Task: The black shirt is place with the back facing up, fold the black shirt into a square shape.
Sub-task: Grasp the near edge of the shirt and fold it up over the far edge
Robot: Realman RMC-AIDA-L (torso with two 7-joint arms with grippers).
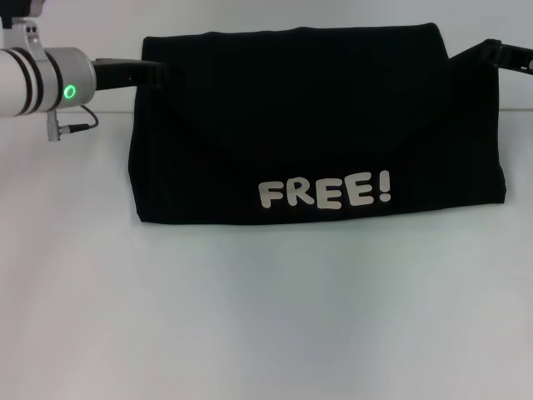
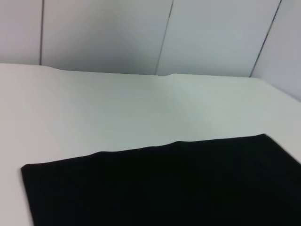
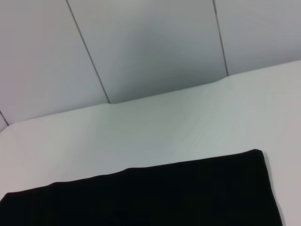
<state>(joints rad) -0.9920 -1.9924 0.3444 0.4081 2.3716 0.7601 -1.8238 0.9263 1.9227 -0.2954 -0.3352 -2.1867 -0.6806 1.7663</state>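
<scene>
Black shirt (image 1: 316, 117): lies folded on the white bench (image 1: 266, 317), in the far half of the head view, spread as a wide band, broader than deep.
Fold: an upper layer is laid over the lower one; faint diagonal edges run down from both far corners toward the middle.
Print: pale block letters "FREE!" (image 1: 325, 192) face up near the shirt's near edge, a little right of centre. The shirt is not plain here.
Edges: near edge runs roughly straight; the right near corner reaches farther out than the left one; far edge is slightly uneven.
Left pincer (image 1: 154, 73): at the shirt's far-left corner, dark fingers against dark cloth, touching or just over the edge; they are closed, most likely clamped on the cloth.
Left arm: silver wrist section with a lit green ring (image 1: 70, 92) and a small cable beneath it, coming in from the left edge.
Right pincer (image 1: 493, 52): at the shirt's far-right corner, only partly in view at the frame edge; fingers closed, most likely clamped on the cloth.
Left wrist view: a flat shirt edge and one corner (image 2: 26, 170) lie on the bench; pale wall panels (image 2: 108, 33) behind.
Right wrist view: another shirt corner (image 3: 257, 154) lies flat on the bench, the same panelled wall beyond.
</scene>
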